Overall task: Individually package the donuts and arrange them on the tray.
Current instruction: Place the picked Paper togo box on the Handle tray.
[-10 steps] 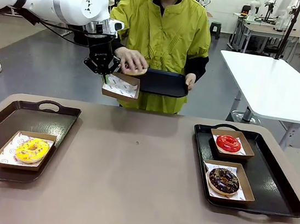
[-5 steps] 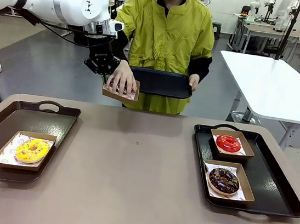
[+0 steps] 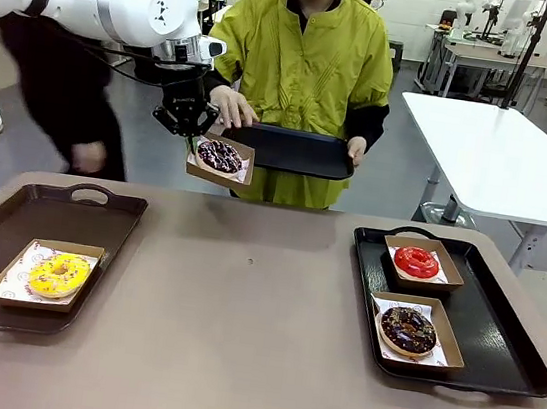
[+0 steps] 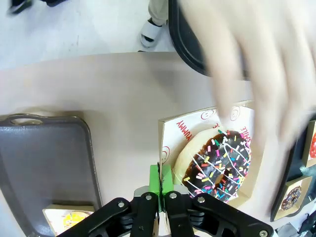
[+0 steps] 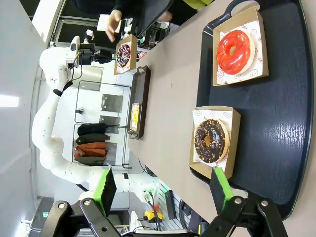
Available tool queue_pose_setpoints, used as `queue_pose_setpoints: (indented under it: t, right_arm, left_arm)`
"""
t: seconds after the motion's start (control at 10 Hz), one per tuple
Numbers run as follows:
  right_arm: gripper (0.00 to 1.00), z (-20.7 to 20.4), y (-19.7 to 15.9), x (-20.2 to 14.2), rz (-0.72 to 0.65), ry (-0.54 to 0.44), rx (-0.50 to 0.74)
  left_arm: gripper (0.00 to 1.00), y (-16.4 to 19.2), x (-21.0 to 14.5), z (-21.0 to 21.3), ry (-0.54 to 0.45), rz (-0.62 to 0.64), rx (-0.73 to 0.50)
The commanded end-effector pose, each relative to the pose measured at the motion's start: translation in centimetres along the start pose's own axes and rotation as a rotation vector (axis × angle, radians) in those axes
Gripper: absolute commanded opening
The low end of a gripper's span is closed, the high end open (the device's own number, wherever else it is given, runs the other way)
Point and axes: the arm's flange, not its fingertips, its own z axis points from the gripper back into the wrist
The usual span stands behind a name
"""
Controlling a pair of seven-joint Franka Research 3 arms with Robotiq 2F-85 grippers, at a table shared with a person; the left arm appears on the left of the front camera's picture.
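On the tabletop (image 3: 259, 314) we see two dark trays. The right tray (image 3: 517, 348), at about 3 o'clock from the tabletop's middle, carries two boxed donuts: the red donut (image 3: 416, 261) at the far end and the chocolate donut (image 3: 408, 328) nearer us, each in its own cardboard box. The left tray (image 3: 8, 230), at about 9 o'clock, carries one box with the yellow donut (image 3: 59, 274), and its far half lies bare.

At about 11 o'clock, above the far edge, our left gripper (image 3: 193, 140) has its fingers pressed together on the rim of a fourth box (image 3: 221, 161), pinching it in the air. The sprinkled dark donut (image 3: 219, 155) sits inside that box. The person's hand (image 3: 234, 109) is just beside it, over a third tray (image 3: 296, 151) that the person holds.

Our right gripper (image 5: 163, 190) hangs over the right tray with its fingers spread wide, holding nothing.

We judge that all four donuts are boxed and three are placed. What is left is to set the held box down, most likely on the bare part of the left tray.
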Motion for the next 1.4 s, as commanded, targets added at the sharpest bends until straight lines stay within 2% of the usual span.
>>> queue_pose_setpoints:
  t: [0.0, 0.2, 0.3, 0.5, 0.6, 0.8, 0.9, 1.1, 1.3]
  right_arm:
    - [1.0, -0.1, 0.3, -0.5, -0.001, 0.009, 0.001]
    - [1.0, -0.1, 0.3, -0.5, -0.001, 0.009, 0.001]
    - [1.0, -0.1, 0.3, -0.5, -0.001, 0.009, 0.001]
    - [1.0, -0.1, 0.3, -0.5, -0.001, 0.009, 0.001]
    - [1.0, -0.1, 0.3, -0.5, -0.001, 0.009, 0.001]
    - [1.0, -0.1, 0.3, -0.5, -0.001, 0.009, 0.001]
    - [1.0, -0.1, 0.3, -0.5, -0.001, 0.009, 0.001]
    - [1.0, -0.1, 0.3, -0.5, -0.001, 0.009, 0.001]
    - [1.0, -0.1, 0.3, -0.5, -0.001, 0.009, 0.001]
  left_arm:
    - [0.0, 0.3, -0.5, 0.1, -0.008, -0.007, 0.0]
    - [0.01, 0.0, 0.0, 0.0, 0.0, 0.0, 0.0]
    - [0.01, 1.9, -1.7, 1.4, 0.01, -0.021, 0.02]
    - [0.01, 8.3, -4.6, 5.3, -0.026, -0.066, 0.028]
    - [0.01, 11.7, -7.2, 6.7, -0.049, -0.048, 0.024]
    - [0.01, 17.4, -9.7, 7.9, -0.073, -0.02, 0.043]
    - [0.01, 20.0, -11.0, 7.3, -0.093, 0.016, 0.063]
    - [0.01, 25.0, -11.3, 5.2, -0.13, 0.049, 0.104]
    - [0.01, 28.1, -10.7, 2.7, -0.131, 0.065, 0.082]
